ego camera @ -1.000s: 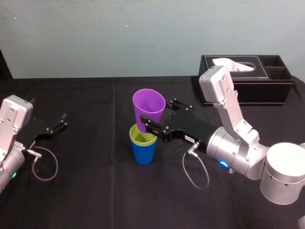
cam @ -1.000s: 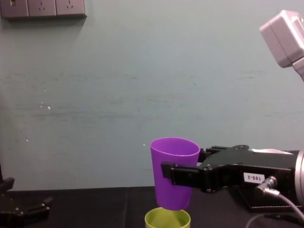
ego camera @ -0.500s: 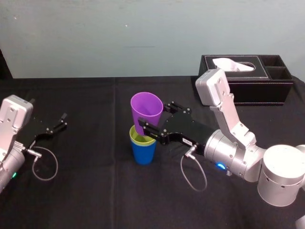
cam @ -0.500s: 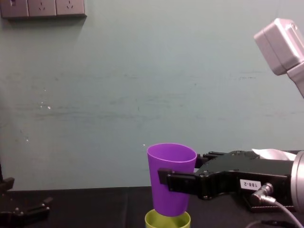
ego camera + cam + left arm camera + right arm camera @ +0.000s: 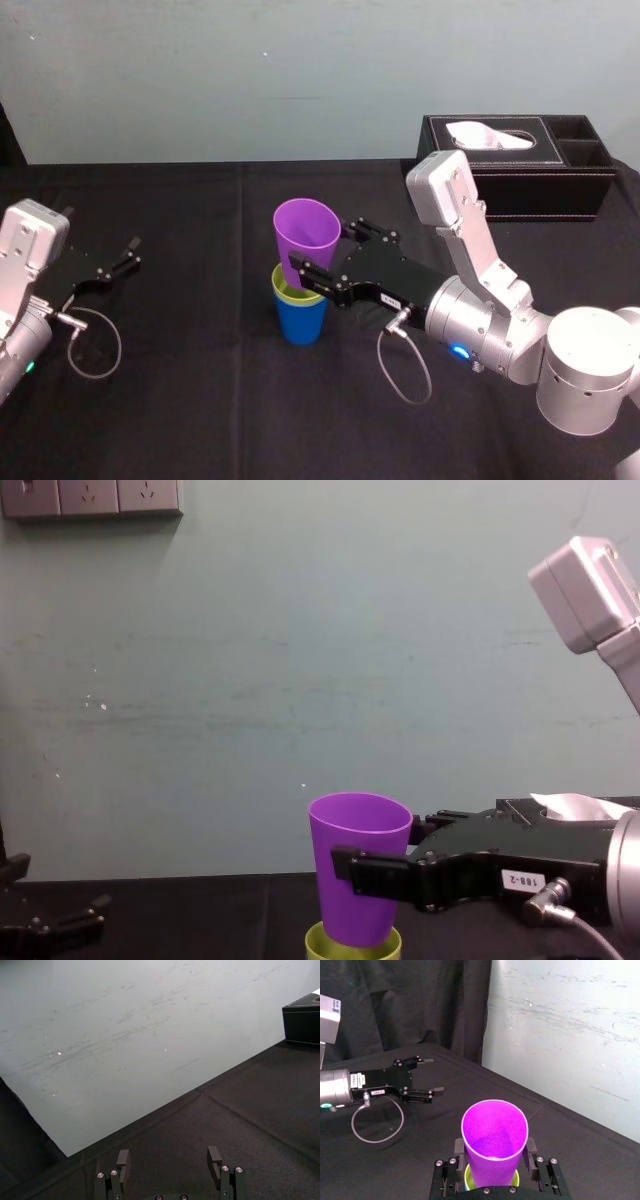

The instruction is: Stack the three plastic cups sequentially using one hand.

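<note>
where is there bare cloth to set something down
Bare cloth lies between the left gripper and the blue cup, and along the back edge left of the tissue box. Crowded: centre-right, where the right gripper holds the purple cup at the mouth of the yellow-green cup.

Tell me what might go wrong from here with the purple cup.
1. The right pincer holds the purple cup slightly tilted, with its base just at the rim of the yellow-green cup. It may catch there and tip that cup and the blue cup under it.
2. The pincer's near finger sits close above that rim, so lowering further may knock the stack.
3. Released now, the cup may seat crooked.
The left pincer lies open at the far left.
</note>
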`<state>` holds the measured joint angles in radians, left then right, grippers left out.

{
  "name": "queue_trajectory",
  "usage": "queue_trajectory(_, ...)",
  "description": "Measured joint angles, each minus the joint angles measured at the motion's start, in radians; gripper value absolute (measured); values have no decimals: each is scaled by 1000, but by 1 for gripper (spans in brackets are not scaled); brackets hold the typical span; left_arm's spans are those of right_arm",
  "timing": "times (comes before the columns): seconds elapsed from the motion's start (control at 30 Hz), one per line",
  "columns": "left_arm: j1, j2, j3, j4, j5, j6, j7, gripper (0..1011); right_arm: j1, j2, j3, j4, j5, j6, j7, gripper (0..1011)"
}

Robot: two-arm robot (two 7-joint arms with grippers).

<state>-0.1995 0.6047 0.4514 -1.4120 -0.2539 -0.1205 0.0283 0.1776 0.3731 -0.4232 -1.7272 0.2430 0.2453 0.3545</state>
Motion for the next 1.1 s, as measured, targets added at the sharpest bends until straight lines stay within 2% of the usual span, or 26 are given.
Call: queue_trajectory(1.1,0,0,0,0,0,0,0,1010,8,-15,-6,30,-14,-7,-1,705)
